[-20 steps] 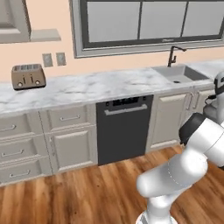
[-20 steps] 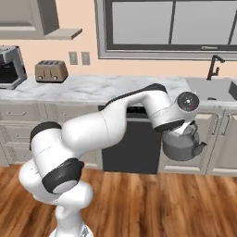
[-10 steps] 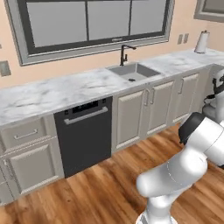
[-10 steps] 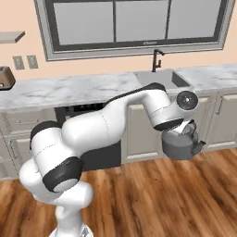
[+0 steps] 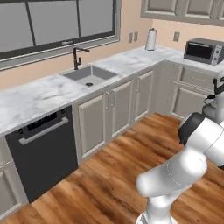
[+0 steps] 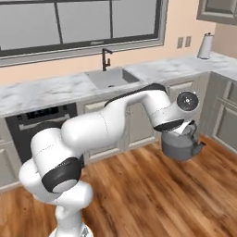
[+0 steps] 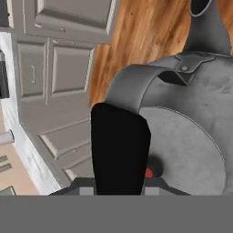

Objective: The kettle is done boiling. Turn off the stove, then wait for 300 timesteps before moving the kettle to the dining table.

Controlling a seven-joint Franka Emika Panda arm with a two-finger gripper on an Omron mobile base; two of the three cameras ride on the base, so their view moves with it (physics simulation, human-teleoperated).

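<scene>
The grey metal kettle [image 6: 181, 147] hangs in the air above the wooden floor, in front of the beige cabinet doors. My gripper [image 6: 186, 131] is right above it, shut on its arched handle. In the hand view the kettle [image 7: 195, 136] is seen close from above, with its lid, its spout pointing up in the picture and the handle [image 7: 136, 82] curving over it. The handle's black grip lies between the fingers. The stove and the dining table are out of view.
A marble counter with a sink [image 5: 89, 75] and a dark faucet [image 5: 78, 57] runs under the window. A black dishwasher [image 5: 41, 153] sits at the left. A paper towel roll [image 5: 151, 39] and a toaster oven [image 5: 203, 50] stand near the corner. Wooden floor [image 5: 105, 183] lies in front.
The whole picture has slid left as the base turned: toaster moved away, dishwasher and sink shifted left, counter corner came in. The kettle stays held in the gripper.
</scene>
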